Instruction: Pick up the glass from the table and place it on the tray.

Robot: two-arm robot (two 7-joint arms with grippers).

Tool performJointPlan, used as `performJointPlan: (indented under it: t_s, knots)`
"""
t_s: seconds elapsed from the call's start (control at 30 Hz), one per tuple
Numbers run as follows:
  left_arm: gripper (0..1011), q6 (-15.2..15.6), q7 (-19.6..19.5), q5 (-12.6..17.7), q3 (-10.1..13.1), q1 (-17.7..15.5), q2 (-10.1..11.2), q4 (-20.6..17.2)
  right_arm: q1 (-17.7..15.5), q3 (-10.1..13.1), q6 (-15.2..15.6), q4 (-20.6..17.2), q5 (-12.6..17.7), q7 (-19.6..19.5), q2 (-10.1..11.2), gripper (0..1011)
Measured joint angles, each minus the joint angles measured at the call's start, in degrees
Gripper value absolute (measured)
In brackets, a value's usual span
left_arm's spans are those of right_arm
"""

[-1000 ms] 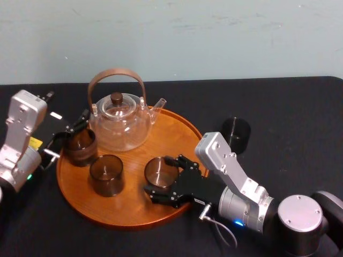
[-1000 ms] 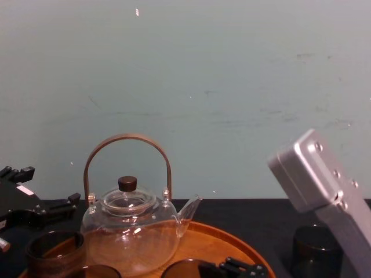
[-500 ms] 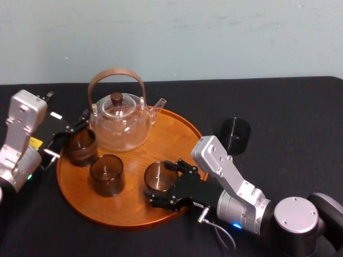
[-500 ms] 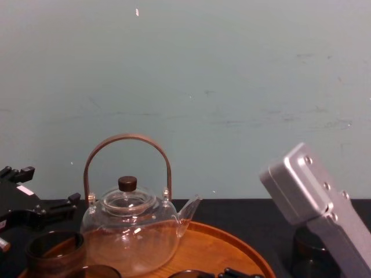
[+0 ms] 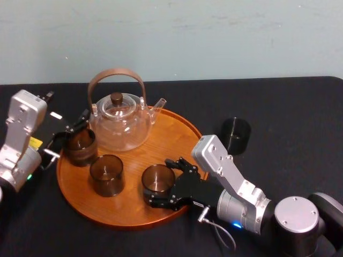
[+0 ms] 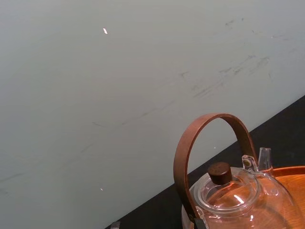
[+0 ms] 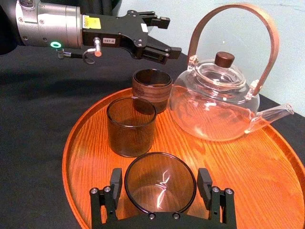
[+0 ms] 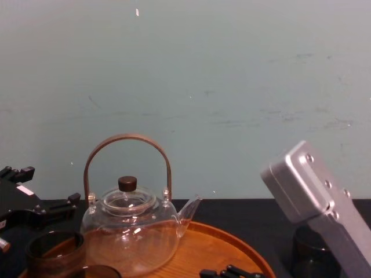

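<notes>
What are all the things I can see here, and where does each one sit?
table: one, black, under everything.
wall: one, pale green, behind the table.
tray: one, orange-brown wood, round, on the table.
teapot: one, clear with a brown arched handle, on the tray's far side.
near glass: one, smoky brown, at the tray's near part.
middle glass: one, smoky brown, on the tray, left of the near glass.
left glass: one, smoky brown, at the tray's left edge.
lone glass: one, dark, on the table right of the tray.
left claw: one, black, open, by the left glass.
right claw: one, black, open around the near glass.
</notes>
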Motion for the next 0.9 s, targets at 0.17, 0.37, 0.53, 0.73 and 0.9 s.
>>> performJointPlan:
  t_s: [0.17, 0.37, 0.53, 0.73, 0.9]
  knots:
    - [1001, 0.0, 0.0, 0.0, 0.0, 0.0, 0.0, 0.0, -0.2, 0.2, -0.8, -0.4, 0.0, 0.0, 0.1, 1002]
    - [1001, 0.0, 0.0, 0.0, 0.0, 0.0, 0.0, 0.0, -1.3, 1.8, -4.0, -2.9, 0.2, -0.8, 0.8, 1002]
    - [1001, 0.0, 0.0, 0.0, 0.0, 0.0, 0.0, 0.0, -2.7, 4.0, -5.8, -6.2, 1.5, -1.1, 1.9, 1002]
    - [1001, 0.0, 0.0, 0.0, 0.0, 0.0, 0.0, 0.0, -4.8, 7.0, -7.0, -9.8, 3.5, -1.5, 3.7, 1002]
    - [1001, 0.0, 0.0, 0.0, 0.0, 0.0, 0.0, 0.0, -7.0, 9.8, -7.3, -11.4, 5.0, -2.5, 5.1, 1002]
